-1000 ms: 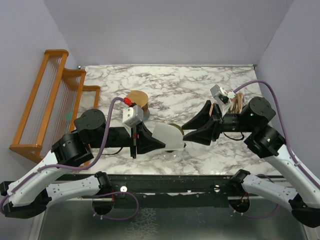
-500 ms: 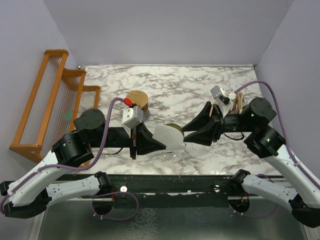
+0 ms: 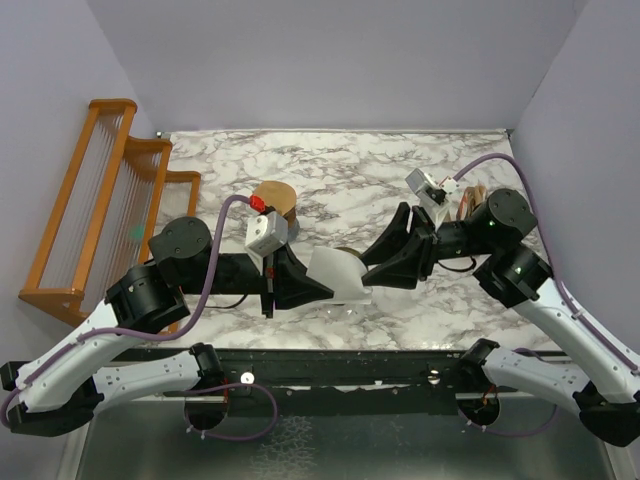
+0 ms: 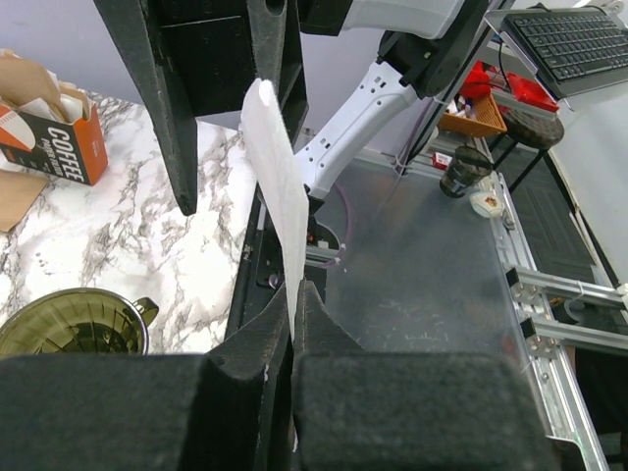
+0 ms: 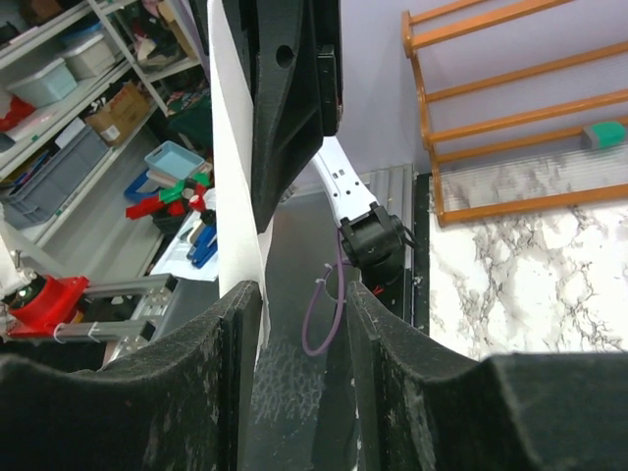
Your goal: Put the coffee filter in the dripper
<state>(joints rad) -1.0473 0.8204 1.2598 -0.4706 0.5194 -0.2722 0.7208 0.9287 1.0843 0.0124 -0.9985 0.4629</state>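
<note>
My left gripper (image 3: pixel 322 283) is shut on the white coffee filter (image 3: pixel 340 275) and holds it on edge above the table; the left wrist view shows the paper (image 4: pixel 275 186) pinched at the fingertips (image 4: pixel 294 294). My right gripper (image 3: pixel 367 262) is open at the filter's free edge. In the right wrist view the filter (image 5: pixel 231 177) runs past the inner side of the left finger, with the gap (image 5: pixel 304 294) otherwise empty. The olive-green dripper (image 4: pixel 74 324) stands on the table below the filter. In the top view the dripper (image 3: pixel 347 251) is mostly hidden.
A brown disc on a grey stand (image 3: pixel 273 200) sits behind my left wrist. A wooden rack (image 3: pixel 100 200) lines the left edge. An orange coffee filter box (image 4: pixel 49 137) and a flat tan paper (image 4: pixel 12 196) lie at the back right.
My right gripper has moved left, closing in on the filter's free edge. My left gripper has kept its hold, almost still.
</note>
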